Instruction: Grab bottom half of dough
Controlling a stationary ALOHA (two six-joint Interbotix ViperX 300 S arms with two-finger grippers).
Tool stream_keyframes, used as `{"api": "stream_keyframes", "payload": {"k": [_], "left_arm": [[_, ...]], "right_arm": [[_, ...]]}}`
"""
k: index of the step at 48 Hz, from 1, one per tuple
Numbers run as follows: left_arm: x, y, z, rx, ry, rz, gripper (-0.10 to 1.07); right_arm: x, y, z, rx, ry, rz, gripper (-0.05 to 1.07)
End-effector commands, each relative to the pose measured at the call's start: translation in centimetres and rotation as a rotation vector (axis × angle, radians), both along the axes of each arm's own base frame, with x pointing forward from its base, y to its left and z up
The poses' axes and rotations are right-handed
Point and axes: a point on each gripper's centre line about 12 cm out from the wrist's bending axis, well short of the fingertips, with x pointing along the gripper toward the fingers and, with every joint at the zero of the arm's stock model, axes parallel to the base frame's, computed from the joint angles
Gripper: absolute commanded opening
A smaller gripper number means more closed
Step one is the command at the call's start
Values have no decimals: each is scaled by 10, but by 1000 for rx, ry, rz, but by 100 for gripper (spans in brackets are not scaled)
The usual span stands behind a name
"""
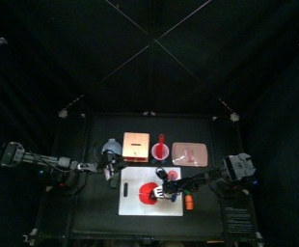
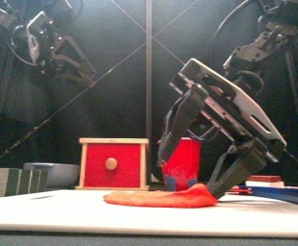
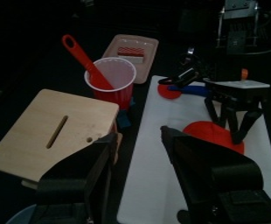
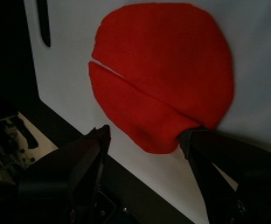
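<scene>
The dough (image 4: 162, 70) is a flat red oval on the white board (image 4: 249, 131), with a cut line running slantwise across it. My right gripper (image 4: 146, 138) is open, and its two jaws straddle the dough's end on the nearer side of the cut. In the front view the right gripper (image 2: 206, 183) reaches down to the dough (image 2: 159, 198), with its fingertips at the dough's edge. From above, the dough (image 1: 149, 194) lies mid-board with the right gripper (image 1: 169, 183) over its right side. My left gripper (image 3: 149, 179) is open and holds nothing, resting left of the board.
A wooden box (image 1: 138, 148), a red cup (image 3: 108, 77) with a red spoon, and a shallow tray (image 1: 191, 152) stand behind the board. A small orange object (image 1: 188, 203) lies at the board's right edge. The red-fronted wooden box (image 2: 114, 163) stands behind the dough.
</scene>
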Motion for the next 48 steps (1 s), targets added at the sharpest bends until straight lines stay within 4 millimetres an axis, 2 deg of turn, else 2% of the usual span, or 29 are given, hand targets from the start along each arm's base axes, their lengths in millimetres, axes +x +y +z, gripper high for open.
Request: {"api": "stream_keyframes", "payload": {"k": [1,22,35,48], "left_arm": [[2,-1,4,3,-11,-5,83],[2,-1,4,2,-11,-4,83],[2,-1,4,2,-11,-4,83],[2,-1,4,2,-9,-4,83]], "right_arm": [[3,-1,4,0,-3,2,95],[0,1,2,9,42,19,93],[-1,2,1,8,47,23,71],[1,3,4,-1,42,37,59]]}}
